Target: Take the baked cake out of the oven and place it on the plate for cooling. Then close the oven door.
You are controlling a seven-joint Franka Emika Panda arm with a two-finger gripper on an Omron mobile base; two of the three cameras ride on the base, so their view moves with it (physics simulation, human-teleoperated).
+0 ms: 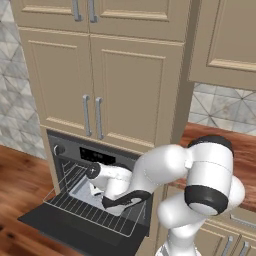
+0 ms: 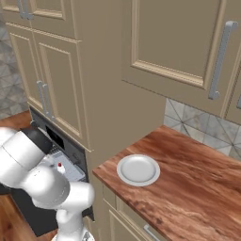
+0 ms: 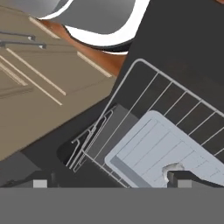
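**Cake on the tray in the open oven**

The cake (image 2: 60,166) is a tiny white bit with a red dot on top. It sits on a pale grey tray (image 2: 70,172) inside the oven (image 1: 70,160), at the lower left of the right base view. In the hand view a small white lump shows at the bottom right of the tray (image 3: 153,148), right by one dark finger tip (image 3: 183,178). It may be the cake, but I cannot tell for sure.

The tray rests on a wire rack (image 1: 92,212) that is pulled out over the oven door (image 1: 55,225). The door is open and lies flat, at the lower left of the left base view.

The gripper (image 1: 107,197) is down low over the tray, at the end of the white arm (image 1: 165,167). The jaws are open, because the finger tips are wide apart in the hand view.

The plate (image 2: 138,170) is round and white. It sits on the brown wood counter (image 2: 197,188), to the right of the oven, near the middle of the right base view. Beige cabinets (image 1: 100,85) are above the oven.
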